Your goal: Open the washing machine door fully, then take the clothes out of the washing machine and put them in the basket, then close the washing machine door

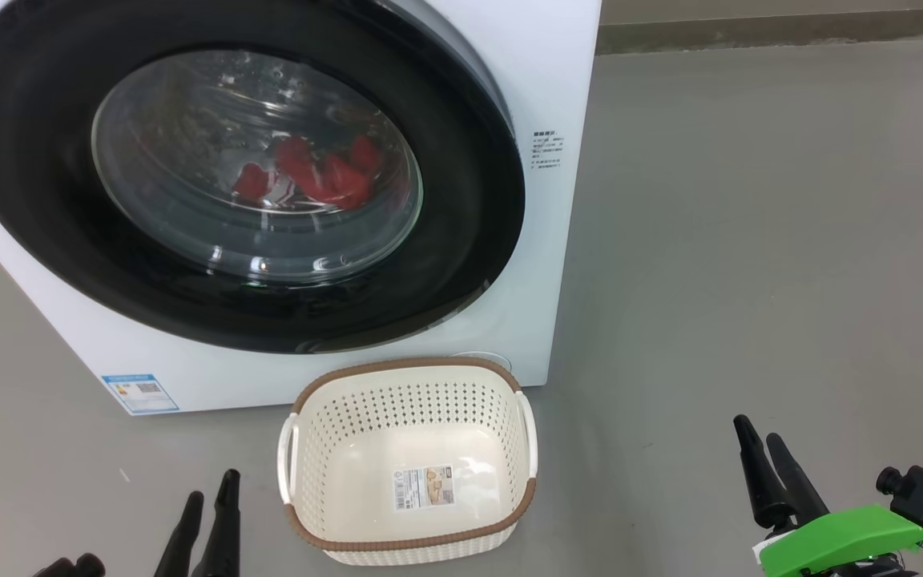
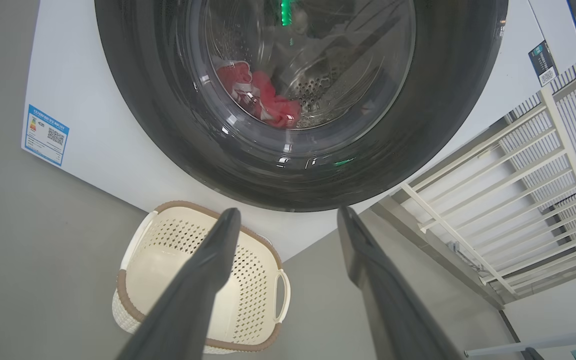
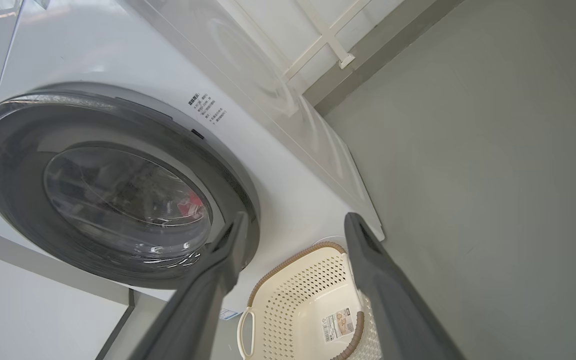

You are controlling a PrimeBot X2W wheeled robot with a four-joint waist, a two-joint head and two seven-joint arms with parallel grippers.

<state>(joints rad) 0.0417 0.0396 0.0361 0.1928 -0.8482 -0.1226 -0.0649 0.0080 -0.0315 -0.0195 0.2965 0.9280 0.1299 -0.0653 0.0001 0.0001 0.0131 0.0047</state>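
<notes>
Nearest: left end effector (image 1: 211, 486) sits low at the lower left of the head view and right end effector (image 1: 756, 429) at the lower right. Both are over the grey floor (image 1: 750, 240) and touch nothing. Each wrist view shows its own two dark fingers spread wide with nothing between them. Both point toward the machine, which reads as a ready pose ahead of the first reach.

Next: basket (image 1: 405, 365) stands on the floor between the two end effectors, just in front of the washing machine (image 1: 558, 80). It holds nothing but a paper label (image 1: 424, 487) on its bottom. Judgement: it is parked there so garments lifted out have a short way to go. Whether it clears the door's swing, cannot tell.

Further: washing machine door (image 1: 29, 200) appears shut against the white front, with a glossy black rim and bulging glass. The opening step is not yet begun. Latch side: cannot tell.

Farthest: clothes (image 1: 317, 176), red with some white, lie low in the steel drum behind the glass. They are out of reach until the door is opened.
</notes>
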